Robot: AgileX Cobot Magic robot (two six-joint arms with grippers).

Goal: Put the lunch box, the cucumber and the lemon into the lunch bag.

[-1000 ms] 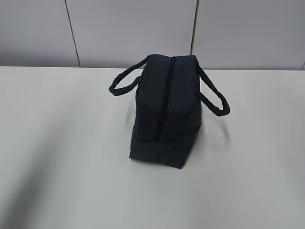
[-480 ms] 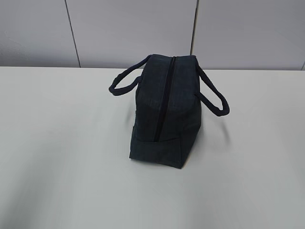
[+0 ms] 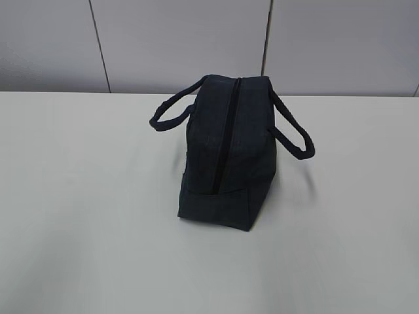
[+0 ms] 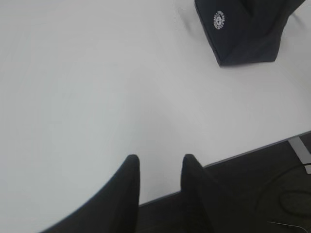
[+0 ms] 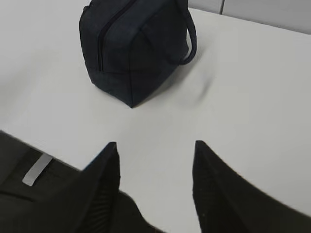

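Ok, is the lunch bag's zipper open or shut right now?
Shut. The zipper on the lunch bag runs as one dark closed line along the top in both the exterior and right wrist views, no gap showing.

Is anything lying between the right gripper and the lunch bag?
No. In the right wrist view only bare table separates the right gripper from the lunch bag.

A small round white emblem [image 4: 219,20] is seen on the lunch bag [image 4: 248,29] at the upper right of the left wrist view; its lettering cannot be read.
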